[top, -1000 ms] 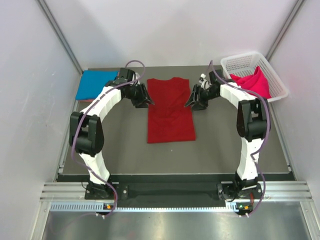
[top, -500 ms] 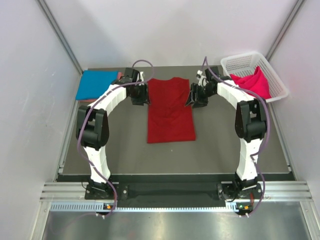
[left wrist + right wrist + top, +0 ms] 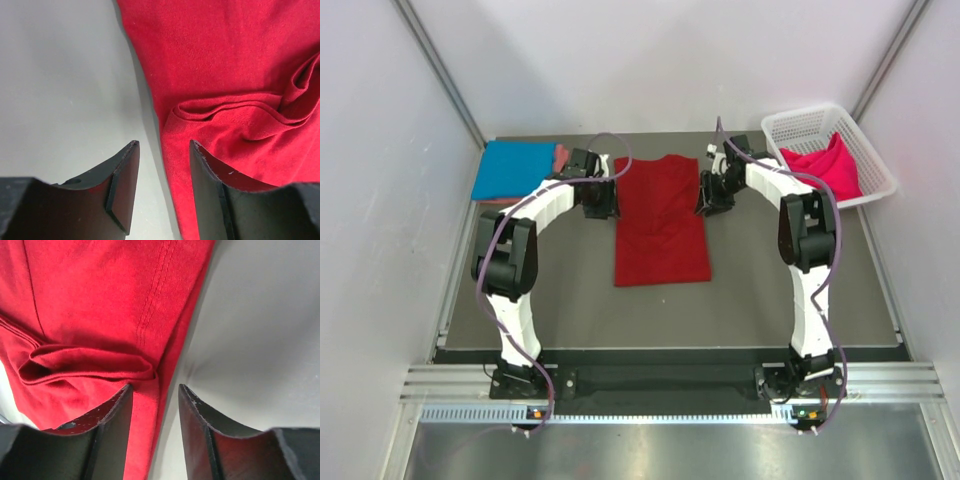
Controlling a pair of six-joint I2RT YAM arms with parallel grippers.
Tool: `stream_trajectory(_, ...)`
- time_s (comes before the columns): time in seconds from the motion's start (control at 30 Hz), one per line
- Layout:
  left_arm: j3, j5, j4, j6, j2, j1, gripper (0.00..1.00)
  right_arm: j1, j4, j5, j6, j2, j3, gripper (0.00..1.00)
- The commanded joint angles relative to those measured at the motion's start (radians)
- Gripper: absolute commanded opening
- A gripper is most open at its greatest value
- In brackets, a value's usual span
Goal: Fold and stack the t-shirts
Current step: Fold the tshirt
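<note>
The dark red t-shirt (image 3: 660, 220) lies flat mid-table, folded narrow, sleeves tucked in. My left gripper (image 3: 608, 200) is open, low at the shirt's upper left edge. In the left wrist view the shirt edge (image 3: 172, 165) runs between the two fingers (image 3: 122, 190). My right gripper (image 3: 706, 196) is open at the upper right edge. In the right wrist view the shirt edge (image 3: 150, 430) lies between its fingers (image 3: 200, 435). A folded bright blue t-shirt (image 3: 515, 168) lies far left, a salmon pink t-shirt (image 3: 560, 155) peeking beside it. A hot pink t-shirt (image 3: 825, 165) lies in the basket.
The white lattice basket (image 3: 800, 125) stands at the far right corner. White walls close in the table on the left, right and back. The dark table surface (image 3: 760, 280) extends toward the arm bases.
Both grippers moved down toward the red shirt and closer to its edges. The shirt itself has not moved.
</note>
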Motion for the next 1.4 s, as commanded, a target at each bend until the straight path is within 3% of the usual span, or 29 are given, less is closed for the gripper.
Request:
stream_trajectory(0.0, -0.015, 0.023, 0.075, 0.028, -0.042, -0.010, 0.49, -0.005, -0.001, -0.019, -0.026, 0.020, 0.075, 0.41)
stream_trajectory(0.8, 0.049, 0.036, 0.101, 0.006, 0.062, -0.039, 0.44, -0.007, 0.013, -0.094, 0.019, 0.055, 0.115, 0.34)
stream_trajectory(0.93, 0.060, 0.033, 0.101, -0.003, 0.070, -0.039, 0.37, -0.008, 0.015, -0.097, 0.025, 0.060, 0.118, 0.25)
stream_trajectory(1.1, 0.075, 0.000, 0.089, -0.026, 0.071, -0.039, 0.05, -0.016, 0.019, -0.094, 0.034, 0.049, 0.118, 0.11)
stream_trajectory(1.13, 0.075, -0.014, 0.089, -0.028, 0.068, -0.039, 0.02, -0.019, 0.019, -0.089, 0.036, 0.048, 0.118, 0.08)
stream_trajectory(1.37, 0.052, -0.117, 0.061, -0.043, 0.036, -0.039, 0.00, -0.037, 0.024, -0.065, 0.045, 0.009, 0.107, 0.00)
